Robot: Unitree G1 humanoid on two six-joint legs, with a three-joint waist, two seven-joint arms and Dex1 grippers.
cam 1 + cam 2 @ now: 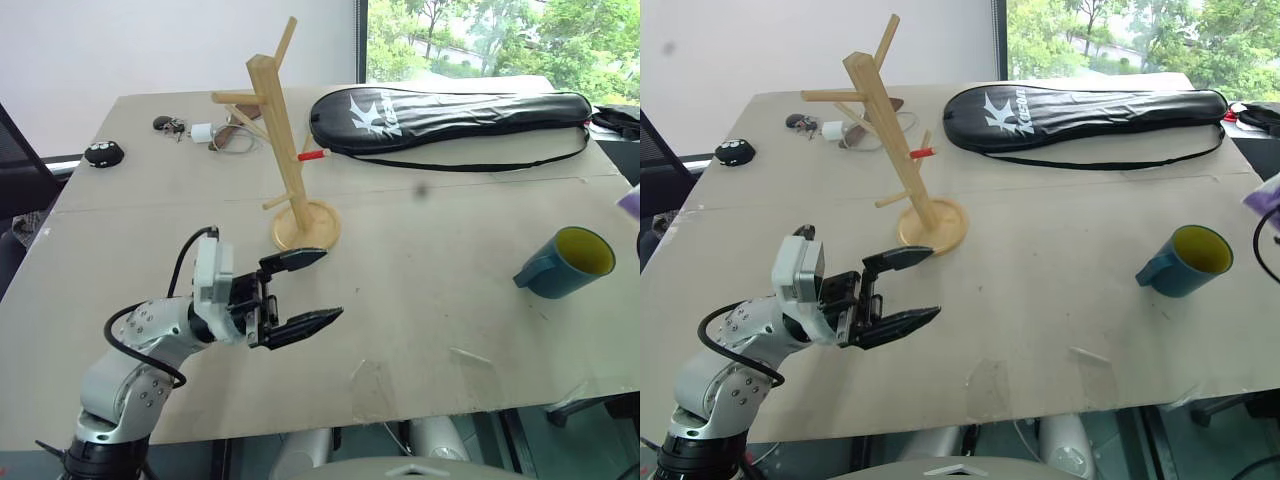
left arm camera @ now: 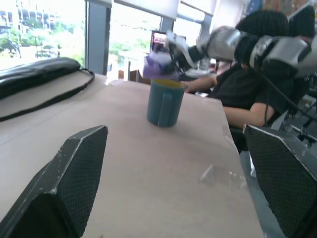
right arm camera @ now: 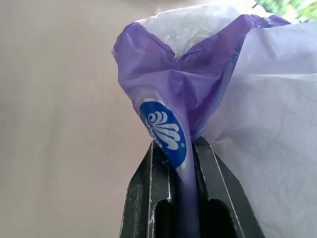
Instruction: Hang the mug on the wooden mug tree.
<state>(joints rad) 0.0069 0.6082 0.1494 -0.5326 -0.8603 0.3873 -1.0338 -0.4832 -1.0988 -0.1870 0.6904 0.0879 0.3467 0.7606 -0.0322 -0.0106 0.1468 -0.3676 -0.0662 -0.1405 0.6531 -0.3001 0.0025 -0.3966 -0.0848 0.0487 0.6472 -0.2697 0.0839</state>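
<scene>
At the 3 o'clock edge of the head view only a cut-off scrap of the purple and white plastic bag with a blue logo (image 3: 166,130) showed, and the right pincer (image 3: 180,148) was clamped tight on a pinch of it. The left pincer (image 1: 305,290) hung wide apart and empty at 7 o'clock, above the pale surface (image 1: 420,300). The teal-blue ceramic mug with a yellow inside (image 1: 565,262) stood upright near 3 o'clock, well apart from the tall light-wood mug tree with angled pegs (image 1: 283,150) toward 11 o'clock.

Black racket bag (image 1: 450,115) reads "Kason" (partly legible).
</scene>
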